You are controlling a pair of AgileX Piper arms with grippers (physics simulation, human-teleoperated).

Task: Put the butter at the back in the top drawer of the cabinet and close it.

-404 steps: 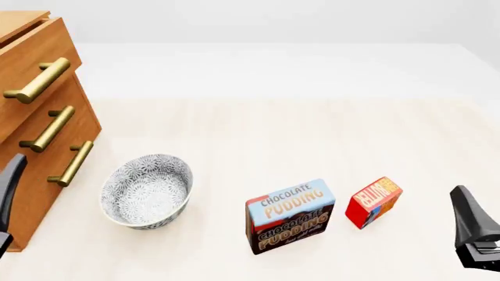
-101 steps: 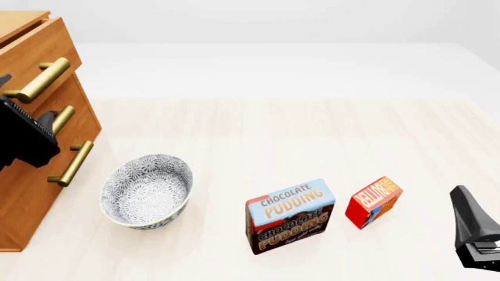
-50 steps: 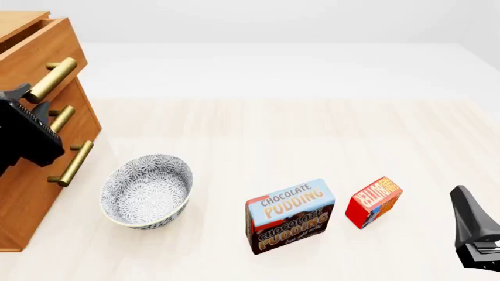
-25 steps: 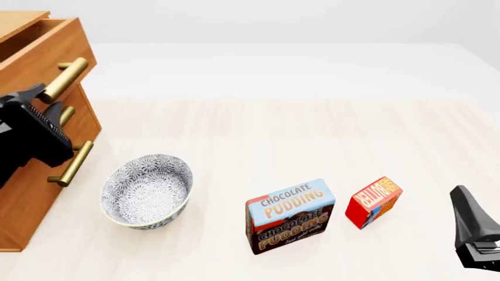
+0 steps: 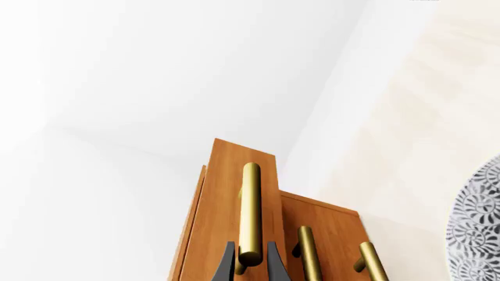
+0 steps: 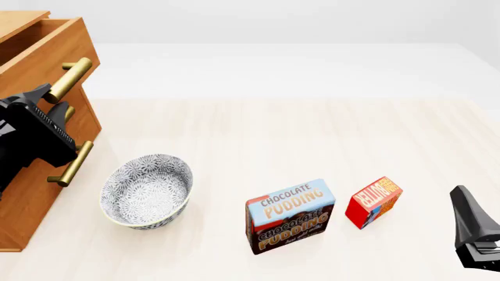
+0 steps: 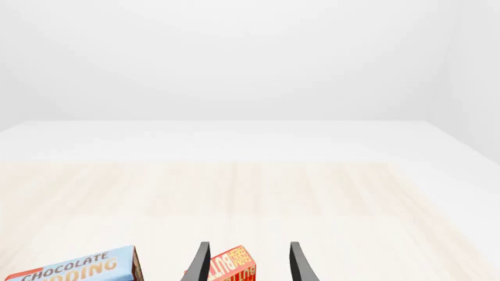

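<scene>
Now left tool (image 5: 250,270) pinching top drawer (image 6: 43,50) brass handle (image 5: 250,211), right tool (image 7: 246,263) spread, holding nothing

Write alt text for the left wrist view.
The left gripper is shut on the brass handle of the top drawer, which juts out from the wooden cabinet. Beside it is the edge of a patterned bowl.

Readable on the larger blue-and-brown box (image 6: 290,216): "CHOCOLATE PUDDING" on its top, repeated on its front face. Readable on the small red box (image 6: 373,202) just beside it: "BUTTER" in orange-yellow letters, running slantwise. No other lettering legible anywhere, except "Just add milk!" on the pudding box's front face.
</scene>
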